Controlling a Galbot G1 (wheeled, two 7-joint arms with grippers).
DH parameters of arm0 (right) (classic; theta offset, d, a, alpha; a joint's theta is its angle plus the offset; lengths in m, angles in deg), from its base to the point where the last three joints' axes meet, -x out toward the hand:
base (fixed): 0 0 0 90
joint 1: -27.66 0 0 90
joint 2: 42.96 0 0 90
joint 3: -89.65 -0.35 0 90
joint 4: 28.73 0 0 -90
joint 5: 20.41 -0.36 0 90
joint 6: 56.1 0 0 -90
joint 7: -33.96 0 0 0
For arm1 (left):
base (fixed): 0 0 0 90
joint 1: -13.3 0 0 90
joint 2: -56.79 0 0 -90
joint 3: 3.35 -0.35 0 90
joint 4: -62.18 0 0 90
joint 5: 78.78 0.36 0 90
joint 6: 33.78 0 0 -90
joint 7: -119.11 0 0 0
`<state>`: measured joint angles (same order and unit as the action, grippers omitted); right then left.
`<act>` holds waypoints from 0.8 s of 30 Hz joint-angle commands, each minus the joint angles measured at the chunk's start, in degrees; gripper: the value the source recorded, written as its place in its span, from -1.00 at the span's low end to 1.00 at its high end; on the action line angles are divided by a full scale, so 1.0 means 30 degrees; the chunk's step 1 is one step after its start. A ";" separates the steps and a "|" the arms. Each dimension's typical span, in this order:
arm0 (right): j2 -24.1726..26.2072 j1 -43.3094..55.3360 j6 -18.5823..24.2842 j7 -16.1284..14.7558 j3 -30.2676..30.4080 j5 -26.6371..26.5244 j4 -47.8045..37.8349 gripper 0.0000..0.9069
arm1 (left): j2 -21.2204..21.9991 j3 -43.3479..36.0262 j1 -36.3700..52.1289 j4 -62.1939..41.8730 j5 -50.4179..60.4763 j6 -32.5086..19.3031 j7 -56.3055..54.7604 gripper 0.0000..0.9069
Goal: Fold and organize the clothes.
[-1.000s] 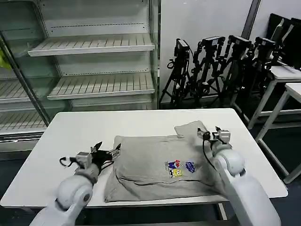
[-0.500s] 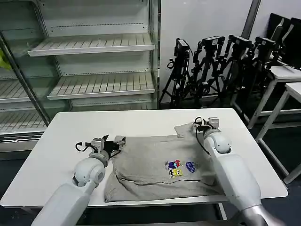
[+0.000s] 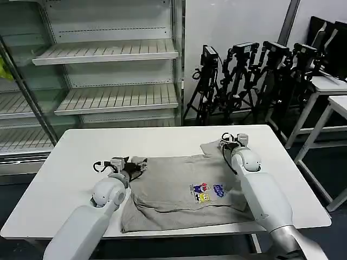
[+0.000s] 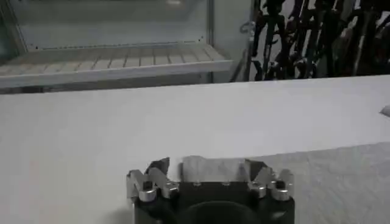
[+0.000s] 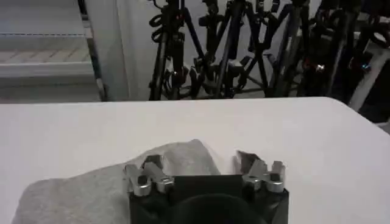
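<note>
The clothes are one light grey T-shirt (image 3: 179,187) lying partly folded on the white table (image 3: 81,157), its multicoloured print (image 3: 208,193) facing up. My left gripper (image 3: 136,164) is open at the shirt's far left corner. In the left wrist view that corner (image 4: 204,165) lies between the spread fingers of the left gripper (image 4: 207,175). My right gripper (image 3: 230,142) is open at the far right sleeve (image 3: 212,147). In the right wrist view the sleeve (image 5: 91,182) bunches up against one finger of the right gripper (image 5: 201,167), and bare table lies under the other finger.
An empty glass-fronted shelf unit (image 3: 103,76) stands behind the table on the left. Black camera tripods (image 3: 255,76) are lined up at the back right, and further white tables (image 3: 331,92) stand to the right. Bare tabletop lies left of the shirt and beyond it.
Both grippers have moved away from me across the table. The left went to the shirt's far left corner and the right slid inward to the far right sleeve. The shirt has shifted little.
</note>
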<state>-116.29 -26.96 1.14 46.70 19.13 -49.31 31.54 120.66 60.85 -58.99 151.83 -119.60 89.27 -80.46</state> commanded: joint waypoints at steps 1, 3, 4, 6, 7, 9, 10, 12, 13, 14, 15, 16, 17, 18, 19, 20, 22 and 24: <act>-0.0184 0.0143 -0.0119 -0.0001 0.0140 -0.0232 -0.0696 -1.00 | 0.0070 -0.0182 0.0204 -0.0520 -0.0872 0.0019 0.0084 -0.98; -0.0111 -0.0025 -0.0117 -0.0012 0.0160 -0.0316 -0.0480 -1.00 | 0.0033 -0.0165 0.0078 -0.0487 -0.0921 0.0020 0.0141 -0.98; -0.0073 -0.0076 -0.0117 -0.0023 0.0167 -0.0359 -0.0407 -1.00 | 0.0023 -0.0153 0.0033 -0.0477 -0.0980 0.0017 0.0160 -0.98; -0.0032 -0.0128 -0.0117 -0.0050 0.0173 -0.0402 -0.0313 -1.00 | 0.0036 -0.0110 -0.0029 -0.0484 -0.1062 0.0018 0.0175 -0.98; 0.0007 -0.0171 -0.0110 -0.0078 0.0148 -0.0478 -0.0204 -1.00 | 0.0038 -0.0090 -0.0036 -0.0482 -0.1073 0.0014 0.0199 -0.98; 0.0037 -0.0194 -0.0077 -0.0131 0.0085 -0.0567 -0.0103 -1.00 | 0.0046 -0.0032 -0.0072 -0.0439 -0.1238 0.0006 0.0256 -0.98; 0.0049 -0.0200 -0.0052 -0.0148 0.0066 -0.0591 -0.0067 -1.00 | 0.0047 -0.0010 -0.0085 -0.0418 -0.1258 0.0005 0.0287 -0.98; 0.0083 -0.0240 0.0203 -0.0198 0.0012 -0.0614 0.0107 -1.00 | 0.0036 0.0065 -0.0117 -0.0328 -0.1371 -0.0004 0.0376 -0.98; 0.0095 -0.0250 0.0273 -0.0215 -0.0001 -0.0616 0.0185 -1.00 | 0.0038 0.0095 -0.0124 -0.0284 -0.1397 -0.0003 0.0392 -0.98; 0.0110 -0.0287 0.0529 -0.0227 -0.0026 -0.0611 0.0326 -1.00 | 0.0035 0.0138 -0.0149 -0.0216 -0.1472 -0.0012 0.0430 -0.98; 0.0119 -0.0354 0.0812 -0.0283 -0.0081 -0.0623 0.0508 -1.00 | 0.0037 0.0204 -0.0170 -0.0119 -0.1531 -0.0015 0.0473 -0.98; 0.0140 -0.0388 0.0983 -0.0306 -0.0091 -0.0636 0.0676 -1.00 | 0.0048 0.0237 -0.0175 -0.0065 -0.1537 -0.0019 0.0476 -0.98; 0.0168 -0.0464 0.1389 -0.0344 -0.0105 -0.0653 0.0976 -1.00 | 0.0043 0.0325 -0.0208 0.0108 -0.1587 -0.0029 0.0485 -0.98; 0.0197 -0.0523 0.1642 -0.0366 -0.0120 -0.0660 0.1223 -1.00 | 0.0040 0.0384 -0.0246 0.0231 -0.1619 -0.0068 0.0498 -0.98; 0.0221 -0.0564 0.1888 -0.0374 -0.0126 -0.0682 0.1380 -1.00 | 0.0012 0.0422 -0.0271 0.0378 -0.1631 -0.0094 0.0518 -0.98; 0.0260 -0.0620 0.2365 -0.0376 -0.0151 -0.0716 0.1702 -1.00 | -0.0048 0.0511 -0.0312 0.0550 -0.1644 -0.0150 0.0548 -0.98; 0.0334 -0.0738 0.2933 -0.0397 -0.0245 -0.0766 0.2321 -1.00 | -0.0180 0.0669 -0.0401 0.1107 -0.1660 -0.0180 0.0578 -0.98; 0.0530 -0.0910 0.3270 -0.0407 -0.0329 -0.0763 0.2975 -1.00 | -0.0389 0.0879 -0.0485 0.1732 -0.1707 -0.0189 0.0646 -0.98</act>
<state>-114.79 -29.66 6.53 45.60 18.30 -51.85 36.55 120.02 62.69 -60.42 153.67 -124.51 88.88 -78.58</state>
